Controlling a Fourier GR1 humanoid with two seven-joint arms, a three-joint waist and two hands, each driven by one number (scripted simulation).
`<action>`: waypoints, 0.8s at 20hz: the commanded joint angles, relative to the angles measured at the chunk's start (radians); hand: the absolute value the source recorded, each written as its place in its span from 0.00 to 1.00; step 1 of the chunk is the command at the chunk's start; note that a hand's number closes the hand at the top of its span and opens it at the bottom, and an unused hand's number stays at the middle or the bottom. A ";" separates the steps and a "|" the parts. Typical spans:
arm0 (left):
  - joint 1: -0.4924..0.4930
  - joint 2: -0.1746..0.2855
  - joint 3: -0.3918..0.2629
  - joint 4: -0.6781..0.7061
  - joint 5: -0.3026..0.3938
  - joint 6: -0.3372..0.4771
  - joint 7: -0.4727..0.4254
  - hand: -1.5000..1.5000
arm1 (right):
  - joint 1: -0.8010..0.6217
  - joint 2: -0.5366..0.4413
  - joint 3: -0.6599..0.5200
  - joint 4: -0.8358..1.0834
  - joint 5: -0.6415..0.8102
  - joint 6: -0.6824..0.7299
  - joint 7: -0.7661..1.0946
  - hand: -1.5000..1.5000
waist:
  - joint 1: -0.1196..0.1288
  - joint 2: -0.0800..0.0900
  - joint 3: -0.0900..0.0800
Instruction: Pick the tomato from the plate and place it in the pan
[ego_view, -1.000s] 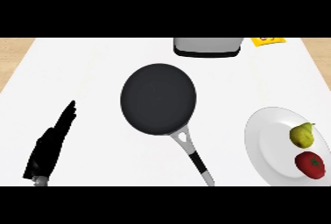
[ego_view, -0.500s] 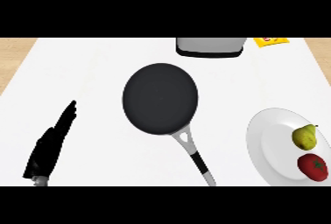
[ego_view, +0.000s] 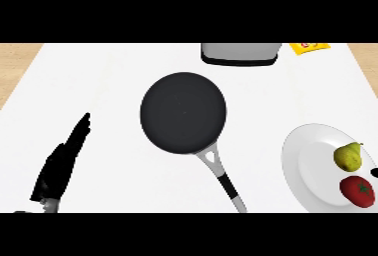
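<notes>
While the tomato (ego_view: 359, 190) lies on the plate (ego_view: 310, 150) beside the pear (ego_view: 348, 156), the grasp should descend from above, avoiding the pear, then carry to the pan (ego_view: 183, 112). Left robot hand (ego_view: 60, 162) rests released, fingers straight, on the tabletop (ego_view: 96, 75). Right robot hand (ego_view: 373, 172) barely shows at the edge; I cannot tell its state.

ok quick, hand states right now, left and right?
Left hand: open, fingers straight, holding nothing, at the view's lower left.
Right hand: only a dark sliver at the right edge beside the plate; cannot tell.
</notes>
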 joint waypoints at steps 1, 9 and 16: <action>0.017 -0.020 -0.017 0.004 -0.024 0.001 -0.006 0.50 | -0.099 0.025 0.075 0.069 -0.011 0.042 0.189 0.00 | 0.003 0.001 0.000; 0.020 -0.022 0.018 0.002 -0.023 -0.003 -0.010 0.50 | -0.166 0.021 0.149 0.174 -0.077 0.077 0.220 0.00 | -0.001 -0.001 0.000; 0.009 -0.032 0.024 -0.007 -0.032 -0.011 0.026 0.50 | -0.177 0.074 0.249 0.183 -0.066 0.017 0.220 0.00 | -0.019 -0.005 0.000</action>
